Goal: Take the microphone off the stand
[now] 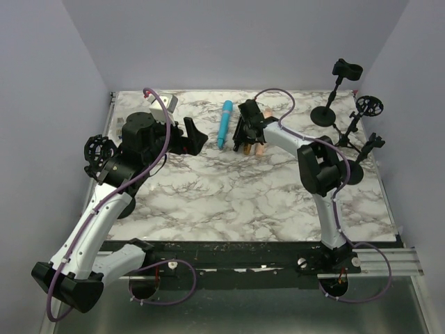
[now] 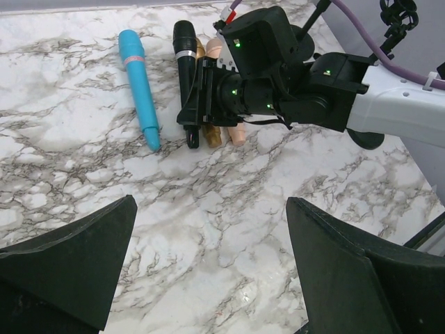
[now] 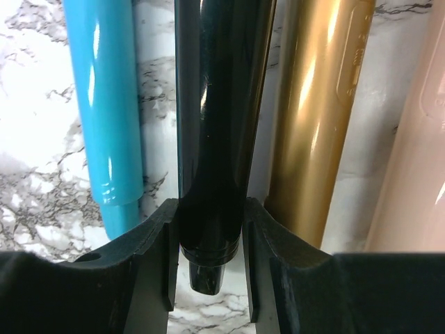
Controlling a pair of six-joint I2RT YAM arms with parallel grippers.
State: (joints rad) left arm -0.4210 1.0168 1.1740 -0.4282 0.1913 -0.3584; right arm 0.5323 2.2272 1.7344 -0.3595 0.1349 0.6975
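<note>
Black microphone (image 3: 208,139) lies flat in the row at twelve o'clock on the table (image 1: 243,202), out of its stand.
At nine o'clock the left gripper (image 1: 196,140) hangs wide open and empty, likely kept clear. Next comes the blue microphone (image 1: 224,124), then the right gripper (image 3: 208,233), its jaws narrow and snug on the black microphone's tail, seemingly setting it parallel beside the gold microphone (image 3: 313,125) and pink microphone (image 3: 417,139). The stands (image 1: 338,90) sit at two o'clock.
</note>
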